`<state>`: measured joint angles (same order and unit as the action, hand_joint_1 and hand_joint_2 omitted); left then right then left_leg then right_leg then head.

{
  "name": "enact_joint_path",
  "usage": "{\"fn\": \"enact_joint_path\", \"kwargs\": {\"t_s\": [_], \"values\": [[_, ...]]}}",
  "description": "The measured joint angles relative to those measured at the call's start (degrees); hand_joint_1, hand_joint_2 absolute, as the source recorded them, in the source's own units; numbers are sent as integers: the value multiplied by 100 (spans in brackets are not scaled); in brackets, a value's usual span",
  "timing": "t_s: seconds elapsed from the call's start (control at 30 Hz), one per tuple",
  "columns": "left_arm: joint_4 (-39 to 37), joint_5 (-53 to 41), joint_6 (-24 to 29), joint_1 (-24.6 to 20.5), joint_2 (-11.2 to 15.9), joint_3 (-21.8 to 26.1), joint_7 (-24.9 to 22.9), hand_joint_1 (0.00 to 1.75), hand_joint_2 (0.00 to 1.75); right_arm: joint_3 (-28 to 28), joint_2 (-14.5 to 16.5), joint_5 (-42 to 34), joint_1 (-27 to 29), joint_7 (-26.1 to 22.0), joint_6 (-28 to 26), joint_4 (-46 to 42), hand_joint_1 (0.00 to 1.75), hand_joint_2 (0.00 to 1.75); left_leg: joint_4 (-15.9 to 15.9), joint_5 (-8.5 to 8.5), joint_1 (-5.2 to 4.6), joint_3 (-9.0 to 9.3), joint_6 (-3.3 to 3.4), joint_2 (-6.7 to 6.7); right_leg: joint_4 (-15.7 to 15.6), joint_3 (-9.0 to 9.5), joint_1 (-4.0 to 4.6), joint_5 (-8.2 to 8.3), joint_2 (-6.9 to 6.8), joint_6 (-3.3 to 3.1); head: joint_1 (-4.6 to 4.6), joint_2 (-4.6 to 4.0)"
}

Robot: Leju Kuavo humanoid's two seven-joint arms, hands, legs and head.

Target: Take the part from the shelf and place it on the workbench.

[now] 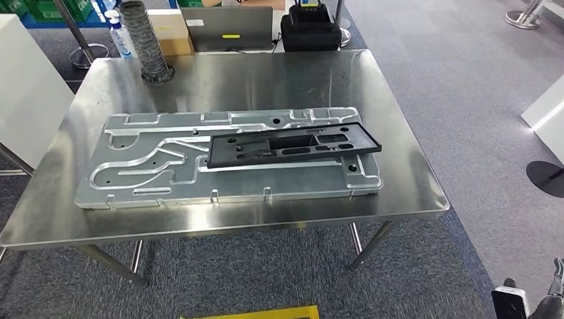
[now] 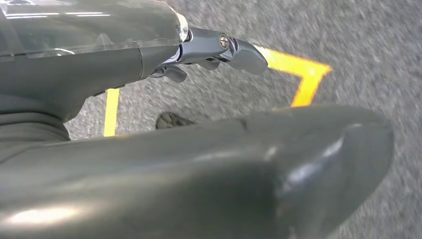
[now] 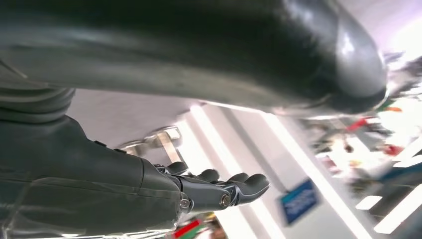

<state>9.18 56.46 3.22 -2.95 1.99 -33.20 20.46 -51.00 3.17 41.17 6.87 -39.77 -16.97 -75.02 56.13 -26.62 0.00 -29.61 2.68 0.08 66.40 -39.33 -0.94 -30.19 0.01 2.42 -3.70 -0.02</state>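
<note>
The black rectangular part (image 1: 292, 145), a flat frame with several cut-outs, lies on the right half of a large machined aluminium plate (image 1: 153, 159). That plate rests flat on the steel workbench (image 1: 406, 196) in the head view. My left hand (image 2: 219, 50) hangs over grey carpet with its fingers stretched out and holds nothing. The fingers (image 3: 234, 186) of my right hand (image 3: 219, 191) are also extended and apart, and it holds nothing. Neither hand touches the part.
At the bench's far edge stand a grey ribbed hose (image 1: 147, 43), a cardboard box (image 1: 169, 30), a laptop (image 1: 226, 28), a black case (image 1: 310, 30) and a pump bottle (image 1: 120, 33). A white cabinet (image 1: 26, 86) stands at the left. Yellow floor tape (image 1: 266, 314) lies before the bench.
</note>
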Motion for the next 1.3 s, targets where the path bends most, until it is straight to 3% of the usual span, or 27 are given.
{"fn": "enact_joint_path", "kwargs": {"t_s": [0.03, 0.07, 0.1, 0.13, 0.2, 0.27, 0.3, 0.37, 0.4, 0.43, 0.53, 0.57, 0.67, 0.7, 0.77, 0.83, 0.87, 0.93, 0.97, 1.07, 1.1, 1.13, 1.17, 1.2, 1.23, 1.3], "values": [[0, 21, 2, 4, 0, 1, -6, 0, 0, -137, 4, 103, -8, -1, -17, 166, 0, 0, 6, 55, -7, -76, 3, 5, 364, -70, -2, -226, 0, 19, 0, 0], [0, 38, 2, 7, 0, 1, -10, 0, 0, -268, 7, 235, -19, 2, -39, 345, 0, 0, 17, 110, -14, -157, -1, 11, 615, -76, -2, -322, 0, 30, 0, 0], [0, 58, 2, 9, -1, 1, -10, 0, 0, -404, 2, 391, -46, 5, -72, 561, 0, 0, 32, 163, -20, -241, -7, 13, 689, 7, -1, -292, 0, 30, -1, 0], [0, 75, 1, 10, -2, 0, -10, 0, 0, -544, -14, 557, -88, 18, -106, 802, 0, 0, 50, 214, -26, -325, -14, 14, 553, 195, 2, -172, 0, 15, -1, 0], [0, 107, -12, 4, -19, -1, -2, 0, 0, -816, -82, 967, -215, 182, -211, 1334, 0, 0, 83, 311, -38, -460, -38, 17, -216, 823, 31, 22, 0, -67, -1, 0], [0, 116, -37, -4, -51, -2, 10, 0, 0, -1051, -206, 1555, -378, 701, -375, 2057, 0, 0, 92, 403, -37, -514, -88, 30, -944, 1329, 85, 9, -3, -151, -3, 0], [0, 110, -48, -8, -68, -7, 10, 0, 0, -1151, -277, 1853, -451, 1030, -468, 2491, 0, 0, 86, 449, -23, -521, -123, 37, -1117, 1430, 115, -18, -5, -185, -3, 0], [-4, 77, -61, -2, -83, -25, -24, 0, 0, -1297, -389, 2322, -560, 1659, -573, 3378, 0, 0, 69, 520, 0, -536, -197, 42, -1201, 1399, 135, 78, -14, -246, -1, 0], [-8, 48, -64, 4, -90, -40, -56, 0, 0, -1335, -422, 2490, -603, 1949, -541, 3766, 0, 0, 110, 450, 6, -568, -233, 37, -1221, 1351, 124, 145, -22, -286, -2, 0], [-12, 18, -69, 14, -101, -57, -93, 0, 0, -1354, -443, 2649, -643, 2260, -439, 4118, 0, 0, 234, 271, 9, -619, -264, 31, -1242, 1284, 108, 223, -29, -324, -2, 0], [-15, -63, -93, 16, -128, -127, -169, 0, 0, -1360, -456, 2998, -713, 3109, 75, 4912, 0, 0, 1147, -610, 29, -832, -341, 20, -1240, 1026, 95, 428, -41, -377, -2, 0], [-15, -78, -98, 12, -131, -146, -176, 0, 0, -1360, -454, 3052, -721, 3249, 185, 5053, 0, 0, 1403, -776, 30, -875, -358, 20, -1235, 966, 95, 473, -45, -376, -2, 0], [-15, -85, -101, 7, -133, -167, -179, 0, 0, -1361, -453, 3089, -729, 3328, 249, 5166, 0, 0, 1616, -859, 31, -897, -372, 20, -1227, 908, 94, 514, -50, -375, -2, 0], [-15, -92, -103, 6, -133, -179, -180, 0, 0, -1361, -452, 3105, -740, 3354, 274, 5242, 0, 0, 1665, -794, 35, -859, -377, 20, -1213, 853, 92, 546, -52, -370, -2, 0], [-15, -158, -119, -18, -132, -245, -190, 0, 0, -1360, -437, 3146, -800, 3487, 483, 5568, 0, 0, 909, -584, 39, -143, -355, 18, -1058, 554, 86, 694, -56, -314, -3, 0], [-15, -250, -143, -42, -130, -330, -214, 0, 0, -1360, -401, 3166, -860, 3640, 747, 5859, 0, 0, 22, -462, 21, 548, -281, 11, -918, 311, 83, 853, -66, -224, -2, 0], [-15, -278, -153, -45, -127, -364, -227, 0, 0, -1360, -372, 3166, -874, 3697, 833, 5916, 0, 0, -70, -481, 3, 572, -231, 9, -919, 301, 82, 901, -70, -186, -1, 0], [-16, -323, -184, -48, -124, -430, -264, 0, 0, -1362, -313, 3168, -902, 3825, 1016, 6012, 0, 0, -63, -370, 9, 483, -133, 26, -904, 271, 62, 903, -61, -114, -1, -1], [-17, -343, -205, -52, -123, -464, -278, 0, 0, -1362, -280, 3172, -911, 3888, 1110, 6055, 0, 0, -73, -295, 15, 422, -82, 39, -799, 222, 51, 740, -51, -84, 0, -1], [-17, -405, -249, -53, -117, -555, -314, 0, 0, -1362, -196, 3160, -930, 3989, 1334, 6148, 0, 0, -74, -71, 18, 165, -12, 60, 112, -7, 16, -174, -28, -9, 1, 0], [-17, -424, -256, -50, -109, -586, -334, 0, 0, -1362, -171, 3151, -937, 3993, 1371, 6168, 0, 0, -66, 1, 15, 66, -17, 62, 453, -42, 7, -329, -26, 13, 0, 0], [-17, -446, -261, -49, -102, -616, -357, 0, 0, -1363, -144, 3146, -946, 3994, 1393, 6187, 0, 0, -52, 73, 13, -33, -28, 64, 670, -14, -1, -325, -26, 28, -1, 0], [-17, -462, -265, -49, -94, -643, -378, 0, 0, -1363, -120, 3146, -952, 3992, 1406, 6201, 0, 0, -33, 141, 12, -137, -42, 65, 721, 94, -9, -201, -26, 34, -1, 0], [-17, -476, -271, -49, -89, -666, -397, 0, 0, -1363, -96, 3144, -959, 3989, 1412, 6214, 0, 0, -6, 205, 13, -242, -59, 65, 573, 300, -15, -26, -26, 28, -1, 0], [-17, -486, -277, -50, -88, -688, -414, 0, 0, -1363, -74, 3136, -968, 3984, 1418, 6223, 0, 0, 27, 265, 13, -335, -79, 63, 228, 608, -19, 90, -26, 8, -1, 0], [-17, -497, -294, -49, -87, -737, -442, 0, 0, -1364, -43, 3104, -994, 3966, 1429, 6231, 0, 0, 91, 364, 1, -481, -135, 62, -677, 1267, 5, 34, -22, -56, -1, 0]]}}
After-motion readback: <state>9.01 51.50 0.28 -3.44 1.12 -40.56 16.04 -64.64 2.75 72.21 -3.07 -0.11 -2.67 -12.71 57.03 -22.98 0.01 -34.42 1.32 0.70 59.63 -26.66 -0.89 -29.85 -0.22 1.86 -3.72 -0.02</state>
